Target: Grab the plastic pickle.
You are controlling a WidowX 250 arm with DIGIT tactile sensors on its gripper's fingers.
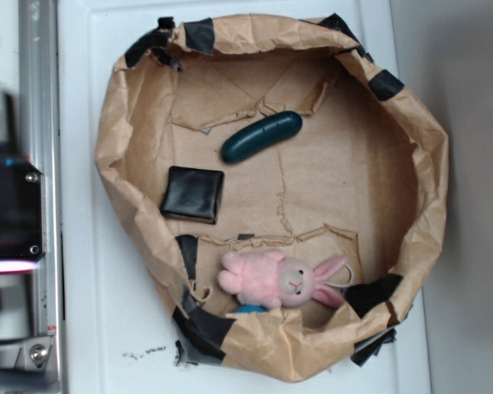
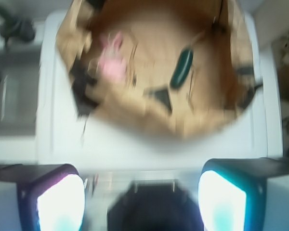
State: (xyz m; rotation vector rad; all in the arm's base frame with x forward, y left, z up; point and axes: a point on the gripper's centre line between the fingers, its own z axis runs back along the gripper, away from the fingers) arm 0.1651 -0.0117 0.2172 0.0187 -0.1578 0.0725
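The claw sits nearest the wrist camera, its two glowing pads spread wide with nothing between them — open, presumably ready for the approach. It hangs back over the white table, outside the paper ring that corrals the toys. Inside lies the pickle, flat and clear of the black pad — and well apart from the bunny, so a grab looks unobstructed.

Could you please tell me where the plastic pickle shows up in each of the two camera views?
Exterior: the plastic pickle lies upper-centre on the floor of the paper bag, above the black pad.
Wrist: blurred, it sits upper right of centre.
Shared landmark: the pink bunny, seen at upper left in the wrist view.
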